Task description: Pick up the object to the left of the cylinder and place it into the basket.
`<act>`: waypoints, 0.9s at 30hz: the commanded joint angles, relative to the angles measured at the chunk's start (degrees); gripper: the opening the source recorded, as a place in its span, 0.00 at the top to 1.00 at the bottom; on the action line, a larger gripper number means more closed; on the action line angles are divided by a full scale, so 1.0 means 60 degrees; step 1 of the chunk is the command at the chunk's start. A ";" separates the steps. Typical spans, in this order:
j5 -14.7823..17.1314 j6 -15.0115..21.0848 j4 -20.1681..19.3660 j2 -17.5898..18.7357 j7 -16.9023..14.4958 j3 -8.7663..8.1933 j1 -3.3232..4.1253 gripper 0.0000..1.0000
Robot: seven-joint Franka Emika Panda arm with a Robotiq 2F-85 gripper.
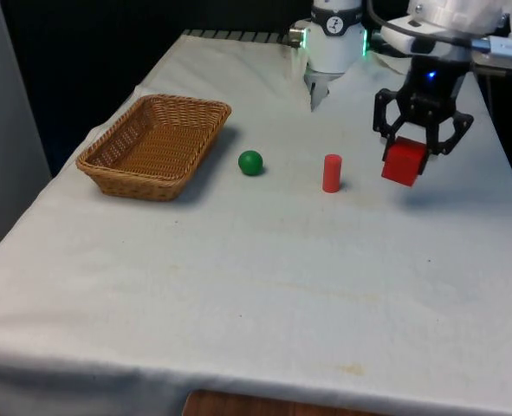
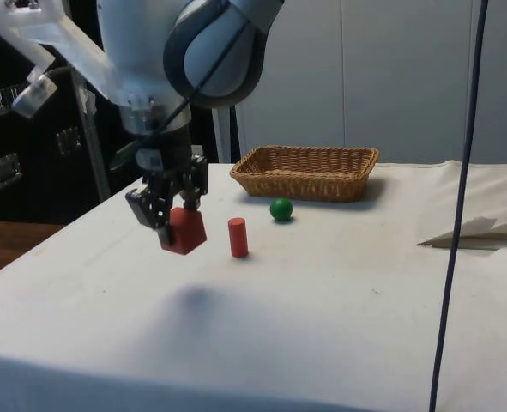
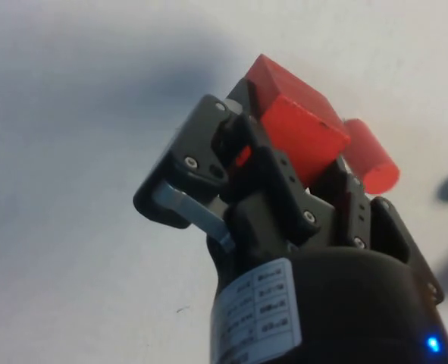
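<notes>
Above the white cloth, pincer clamps red cube

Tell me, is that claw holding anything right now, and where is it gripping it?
Yes. The gripper holds a red block lifted clear of the cloth, its two fingers clamped on the block's upper part, on opposite sides; the rest hangs tilted below them.

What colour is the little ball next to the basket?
Green. The ball shows best in the front view, on the cloth between the wicker basket and the red cylinder.
</notes>
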 commanded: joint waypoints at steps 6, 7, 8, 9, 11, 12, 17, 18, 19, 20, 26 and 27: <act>-0.0115 0.0105 -0.0201 -0.0153 -0.0105 -0.0248 -0.0048 0.98; -0.0134 0.0105 -0.0210 -0.0162 -0.0115 -0.0286 -0.0057 0.98; -0.0191 0.0086 -0.0239 -0.0201 -0.0115 -0.0363 -0.0057 0.98; -0.0229 0.0076 -0.0248 -0.0229 -0.0105 -0.0392 -0.0057 0.98; -0.0172 0.0010 -0.0162 -0.0134 -0.0124 -0.0372 -0.0086 0.98; -0.0296 0.0038 -0.0286 -0.0296 -0.0105 -0.0468 -0.0067 0.98; -0.0525 -0.0162 -0.0468 -0.0716 -0.0067 -0.0630 -0.0067 0.98; -0.0554 -0.0220 -0.0497 -0.0812 -0.0067 -0.0640 -0.0067 0.98; -0.0477 -0.0210 -0.0449 -0.0726 -0.0115 -0.0583 -0.0115 0.98; -0.0592 -0.0286 -0.0525 -0.0907 -0.0057 -0.0649 -0.0076 0.98; -0.0793 -0.0697 -0.0688 -0.1509 -0.0067 -0.0726 -0.0124 0.98; -0.0831 -0.0745 -0.0707 -0.1595 -0.0076 -0.0745 -0.0134 0.98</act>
